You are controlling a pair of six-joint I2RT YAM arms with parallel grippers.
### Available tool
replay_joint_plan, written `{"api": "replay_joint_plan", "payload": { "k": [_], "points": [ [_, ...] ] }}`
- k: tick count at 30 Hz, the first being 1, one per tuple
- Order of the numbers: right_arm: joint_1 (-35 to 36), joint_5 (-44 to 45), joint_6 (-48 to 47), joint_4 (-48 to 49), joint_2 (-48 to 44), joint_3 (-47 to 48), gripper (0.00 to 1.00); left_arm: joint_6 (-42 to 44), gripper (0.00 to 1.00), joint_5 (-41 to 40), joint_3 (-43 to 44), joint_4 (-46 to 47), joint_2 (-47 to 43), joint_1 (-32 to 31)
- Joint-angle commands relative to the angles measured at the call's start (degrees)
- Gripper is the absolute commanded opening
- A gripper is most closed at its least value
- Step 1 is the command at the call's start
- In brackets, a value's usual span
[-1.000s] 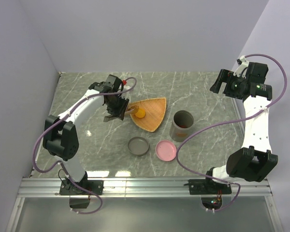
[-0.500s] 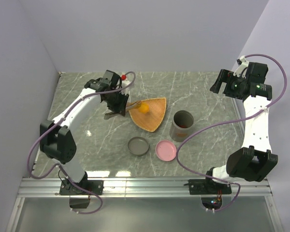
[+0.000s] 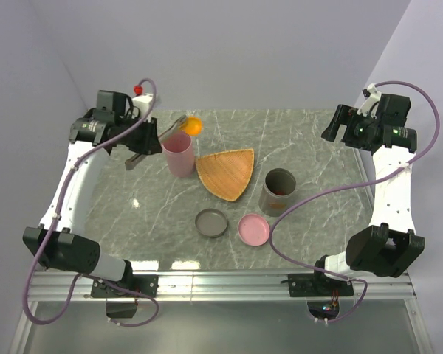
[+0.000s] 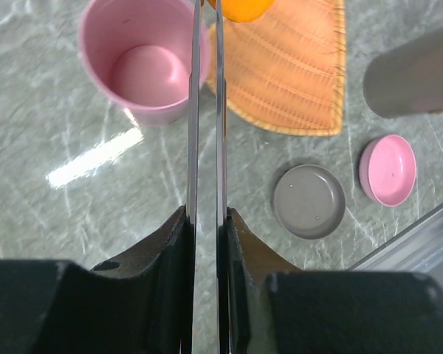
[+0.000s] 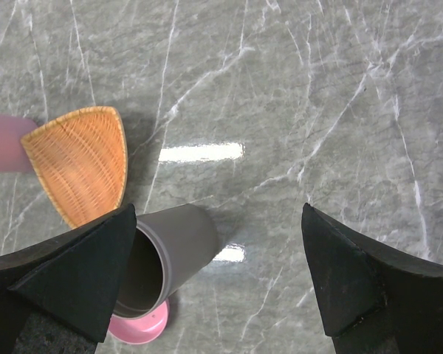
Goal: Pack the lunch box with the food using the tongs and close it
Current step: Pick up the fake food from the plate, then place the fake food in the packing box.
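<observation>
On the grey marbled table (image 3: 317, 214), the left arm (image 3: 74, 184) reaches up the left side while the right arm (image 3: 390, 184) stands at the far right. The right gripper (image 3: 331, 131) hangs spread wide with nothing between its fingers.

Near the middle lies the woven orange plate (image 3: 227, 173), a rounded triangle, bare of food. Just left of it stands a pink cup (image 3: 179, 155), open and empty inside. To the plate's right is a grey canister (image 3: 279, 193), also open. Nearer the arms, a grey lid (image 3: 211, 222) and a pink lid (image 3: 253, 229) lie side by side.

The left gripper (image 4: 207, 221) is squeezed narrow on the tongs (image 4: 194, 110) – two thin dark metal arms running nearly parallel, close together. At their tips sits the food (image 3: 194, 125): one small, round, bright orange piece, smooth-looking, pinched in the air just beside the cup's far right rim – above it, not inside.
</observation>
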Motion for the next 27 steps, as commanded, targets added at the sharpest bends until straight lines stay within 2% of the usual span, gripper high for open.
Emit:
{"api": "replay_joint_plan", "payload": {
  "k": [1, 9, 17, 20, 21, 22, 27],
  "points": [
    [-0.4, 0.02, -0.38, 0.06, -0.04, 2.42, 1.0, 2.07, 0.04, 5.2, 0.25, -1.15, -0.78, 5.09],
    [-0.4, 0.46, -0.46, 0.32, -0.83, 1.54, 1.0, 3.48, 0.04, 8.1, -2.91, -1.33, 1.32, 12.22],
    [-0.4, 0.28, -0.38, 0.15, -0.57, 1.63, 1.0, 4.45, 0.11, 7.31, -5.9, -1.24, 2.21, 12.94],
    [-0.32, 0.28, -0.46, 0.15, -0.57, 1.54, 1.0, 4.62, 0.22, 7.22, -6.7, -0.89, 2.12, 12.94],
    [-0.32, 0.2, -0.46, 0.15, -0.57, 1.45, 1.0, 5.23, 0.3, 7.57, -6.52, -1.15, 2.29, 13.03],
    [-0.4, 0.02, -0.46, 0.23, -0.57, 1.37, 1.0, 5.33, 0.33, 7.75, -6.17, -1.33, 2.38, 12.94],
    [-0.4, 0.11, -0.46, 0.15, -0.66, 1.28, 1.0, 5.5, 0.43, 8.19, -4.07, -1.68, 2.82, 13.03]
  ]
}}
